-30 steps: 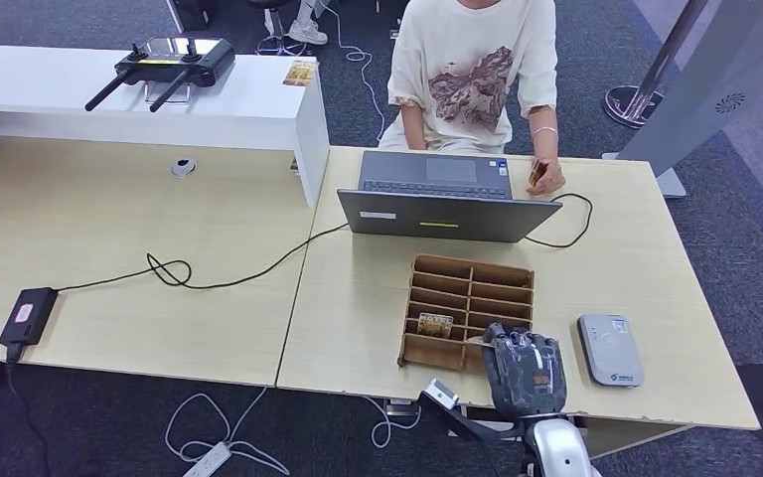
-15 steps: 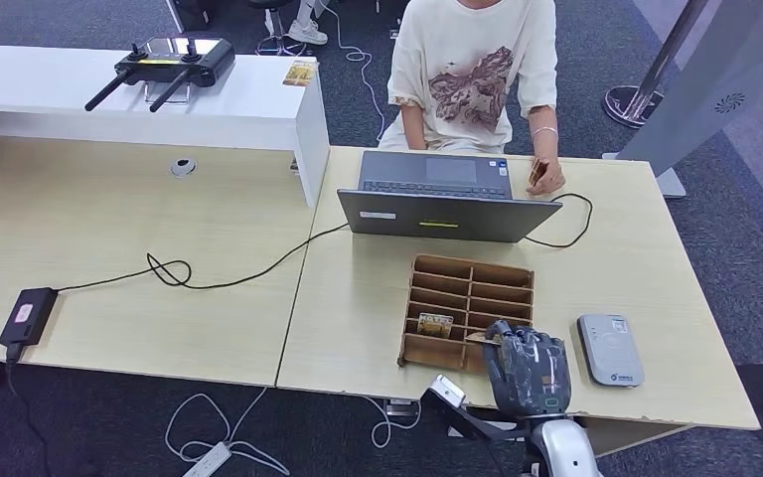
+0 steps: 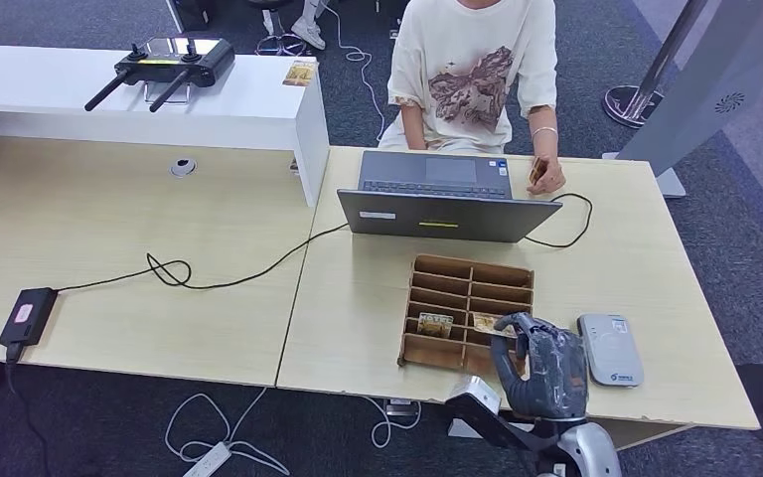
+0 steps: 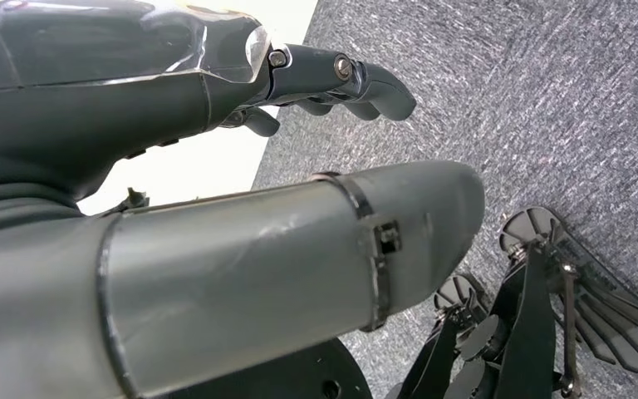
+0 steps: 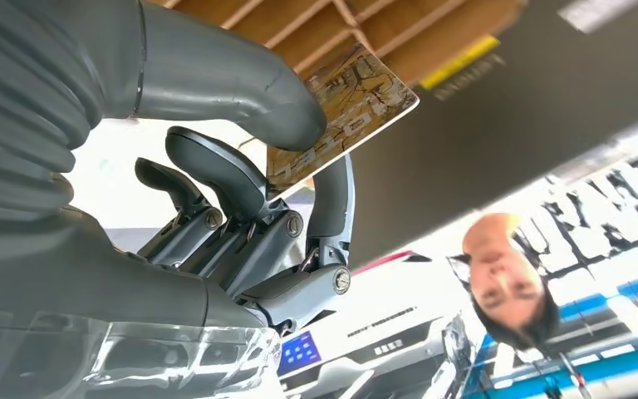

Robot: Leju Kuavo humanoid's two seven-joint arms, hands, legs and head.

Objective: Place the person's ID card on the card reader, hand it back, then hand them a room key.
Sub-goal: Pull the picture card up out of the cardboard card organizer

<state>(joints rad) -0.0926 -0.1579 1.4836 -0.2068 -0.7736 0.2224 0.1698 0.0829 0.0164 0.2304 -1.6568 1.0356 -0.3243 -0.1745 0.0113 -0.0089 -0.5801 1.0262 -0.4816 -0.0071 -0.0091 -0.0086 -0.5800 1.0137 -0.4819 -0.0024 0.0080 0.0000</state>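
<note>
My right hand (image 3: 541,370) hovers at the near right corner of the wooden card box (image 3: 467,281). Thumb and a finger pinch a gold-patterned room key card (image 5: 341,108), whose edge shows by the thumb (image 3: 484,323). Another key card (image 3: 435,323) lies in a slot of the box. The grey card reader (image 3: 609,349) sits just right of my hand. Across the table a person (image 3: 477,70) holds a small ID card (image 3: 536,171) beside the laptop. My left hand (image 4: 216,166) hangs over carpet, fingers (image 4: 357,79) loosely extended around nothing.
An open laptop (image 3: 447,197) stands between the box and the person, its cable (image 3: 571,224) looping to the right. A black cord (image 3: 219,278) and power brick (image 3: 26,315) cross the left table. The near table edge (image 3: 656,415) runs just under my right hand.
My right hand has shifted right, toward the card reader, and turned, lifting the key card up from the box's near slots.
</note>
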